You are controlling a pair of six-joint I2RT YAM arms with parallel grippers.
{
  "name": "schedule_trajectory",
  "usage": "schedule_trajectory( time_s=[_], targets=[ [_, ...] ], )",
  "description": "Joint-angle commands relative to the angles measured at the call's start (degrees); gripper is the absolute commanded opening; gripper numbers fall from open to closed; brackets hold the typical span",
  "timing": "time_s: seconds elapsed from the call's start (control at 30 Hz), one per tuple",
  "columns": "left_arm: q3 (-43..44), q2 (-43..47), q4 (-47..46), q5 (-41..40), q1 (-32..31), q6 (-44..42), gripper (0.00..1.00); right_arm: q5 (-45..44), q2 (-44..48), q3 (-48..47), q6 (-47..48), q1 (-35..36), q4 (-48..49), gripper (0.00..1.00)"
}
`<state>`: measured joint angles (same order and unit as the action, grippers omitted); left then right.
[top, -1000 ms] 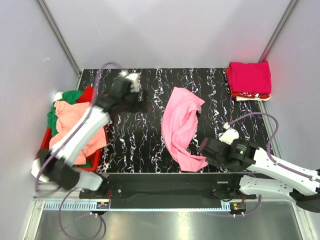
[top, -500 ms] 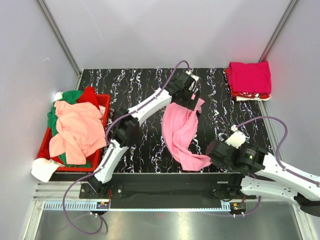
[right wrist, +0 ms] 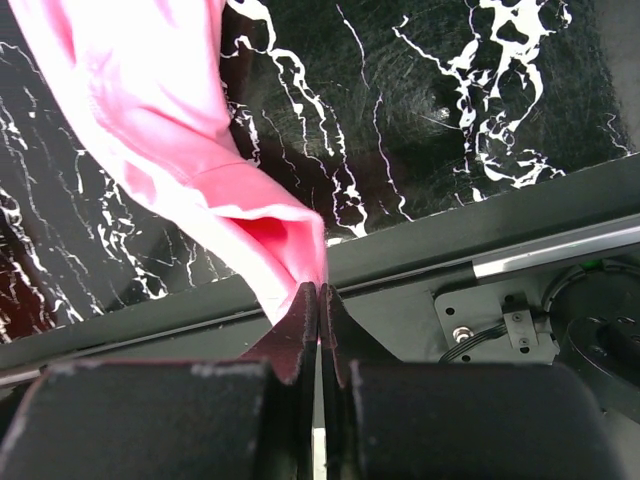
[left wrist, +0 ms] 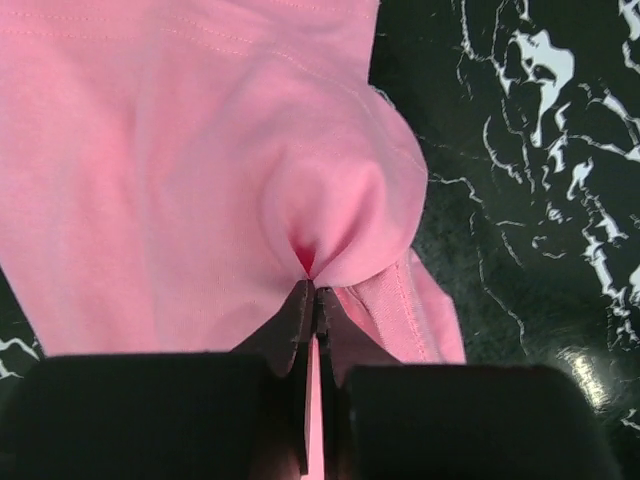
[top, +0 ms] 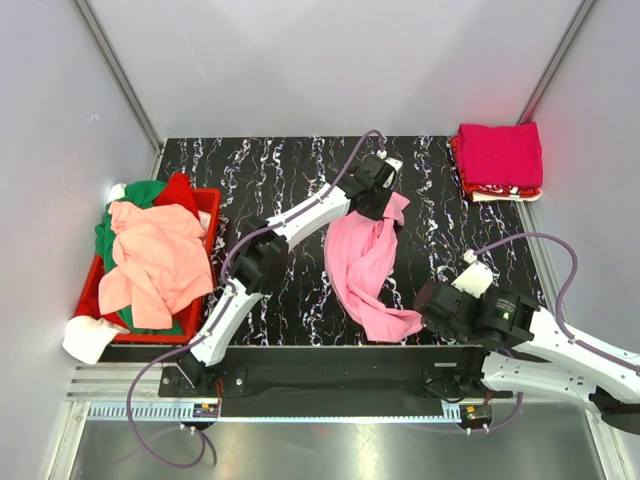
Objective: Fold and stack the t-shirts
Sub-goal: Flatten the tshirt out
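A light pink t-shirt (top: 360,255) lies crumpled in a long strip across the middle of the black marbled table (top: 270,180). My left gripper (top: 385,200) (left wrist: 316,290) is shut on a pinch of its far end (left wrist: 200,170). At the near table edge my right gripper (top: 420,312) (right wrist: 318,290) is shut on the shirt's lower corner (right wrist: 200,170). A folded stack of magenta and red t-shirts (top: 498,160) sits at the far right corner. More unfolded t-shirts, salmon (top: 155,260) on top of green and red, fill the crate at the left.
The red plastic crate (top: 212,240) stands at the table's left edge, with a white shirt (top: 88,338) hanging over its near corner. Grey walls close in the back and sides. A metal rail (top: 330,405) runs along the front below both arm bases.
My left arm swung from the crate across to the pink shirt's far end, and its gripper went from open to shut on the cloth. The right gripper kept its hold and shifted slightly.
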<state>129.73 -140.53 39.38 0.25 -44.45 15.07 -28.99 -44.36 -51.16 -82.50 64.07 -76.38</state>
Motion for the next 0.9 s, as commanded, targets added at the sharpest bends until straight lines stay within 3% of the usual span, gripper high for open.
schedule_trajectory(
  time_s=[0.0, 0.13, 0.23, 0.33, 0.43, 0.53, 0.6, 0.63, 0.67, 0.73, 0.87],
  targets=[
    [0.7, 1.31, -4.57, -0.6, -0.11, -0.22, 0.0, -1.86, 1.72, -0.61, -2.05, 0.17, -8.6, 0.0],
    [1.22, 4.38, -1.94, -2.44, 0.15, -0.13, 0.0, -2.29, 3.58, -0.52, -2.58, 0.09, -8.87, 0.0],
    [-0.87, 13.24, -0.62, -4.11, 3.65, 1.62, 0.0, -4.48, 2.79, -2.97, -1.62, 0.17, -8.44, 0.0],
    [-9.82, 27.46, -0.88, -5.0, 8.31, 6.54, 0.0, -8.17, -0.72, -7.62, -0.29, 0.17, -9.75, 0.0],
    [-27.37, 47.2, -3.51, -2.54, 19.7, 11.9, 0.0, -11.86, -4.5, -11.06, 0.93, 0.0, -10.89, 0.0],
    [-43.91, 56.3, -3.52, 0.53, 26.15, 14.72, 0.0, -12.41, -6.97, -12.04, 4.87, -2.62, -7.49, 0.0],
    [-55.73, 63.16, -3.78, 4.29, 30.98, 15.51, 0.0, -8.04, -8.46, -11.08, 17.32, -12.7, 2.78, 0.0],
    [-59.21, 65.01, -4.21, 5.36, 32.13, 15.6, 0.01, -0.53, -8.99, -9.33, 21.98, -17.18, 6.64, 0.0],
    [-63.16, 67.99, -4.57, 5.9, 33.53, 15.86, 0.01, 3.03, -10.3, -8.53, 29.43, -25.93, 12.42, 0.0],
    [-72.54, 71.25, -6.23, 7.48, 34.16, 16.83, 0.01, 8.23, -11.8, -8.43, 35.88, -32.14, 14.85, 0.0],
    [-84.1, 73.12, -8.96, 13.53, 34.25, 19.47, 0.02, 9.91, -13.65, -11.94, 42.41, -43.75, 14.77, 0.0]
  ],
)
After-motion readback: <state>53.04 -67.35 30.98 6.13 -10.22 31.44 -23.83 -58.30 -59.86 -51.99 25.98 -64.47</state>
